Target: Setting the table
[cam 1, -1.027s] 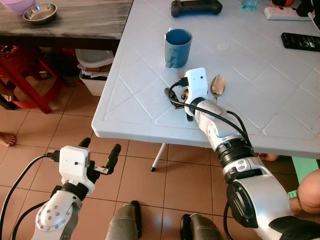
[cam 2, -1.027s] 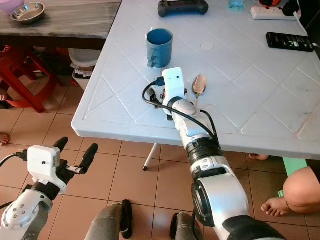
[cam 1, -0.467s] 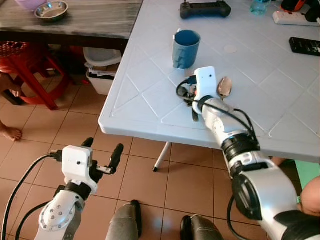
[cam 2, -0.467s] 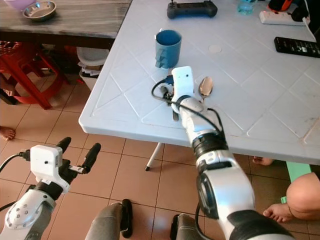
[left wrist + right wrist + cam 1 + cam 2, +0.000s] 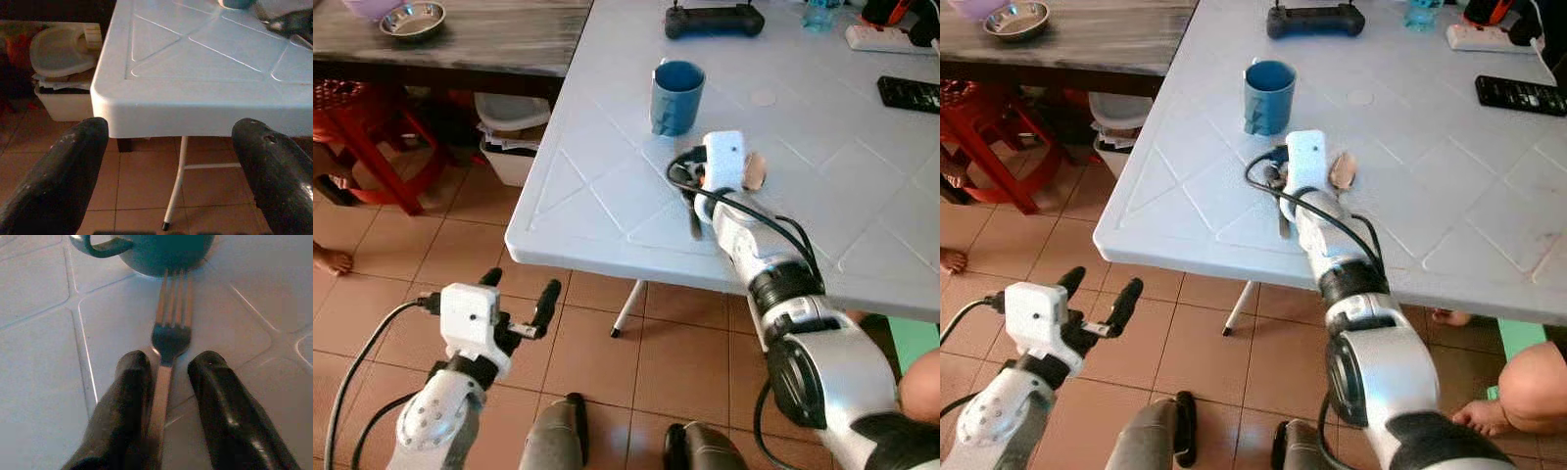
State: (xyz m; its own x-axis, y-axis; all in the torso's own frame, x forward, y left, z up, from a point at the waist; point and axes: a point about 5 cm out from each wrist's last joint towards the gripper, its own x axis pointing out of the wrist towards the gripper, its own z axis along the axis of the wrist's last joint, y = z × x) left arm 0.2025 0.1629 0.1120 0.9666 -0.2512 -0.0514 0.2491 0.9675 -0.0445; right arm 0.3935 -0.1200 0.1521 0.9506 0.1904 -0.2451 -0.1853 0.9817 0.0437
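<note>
**Fork between the fingers by the blue mug**

On the white plastic table [image 5: 607, 186], moulded with raised diamond ribs, the right gripper [image 5: 168, 382] rests low. Its wrist housing hides most of the spoon [image 5: 755, 171], more than a second ago.

Right wrist view: the steel fork [image 5: 168, 328] lies flat, tines touching the glossy blue mug [image 5: 161, 249], handle between slightly parted black fingers [image 5: 220, 396]; whether they clamp it is hard to tell.

Left wrist view: the left gripper [image 5: 171, 161] hangs spread wide below the rounded table corner.

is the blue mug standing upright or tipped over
Upright: the blue mug stands on its base on the white table, open rim facing up.
</note>
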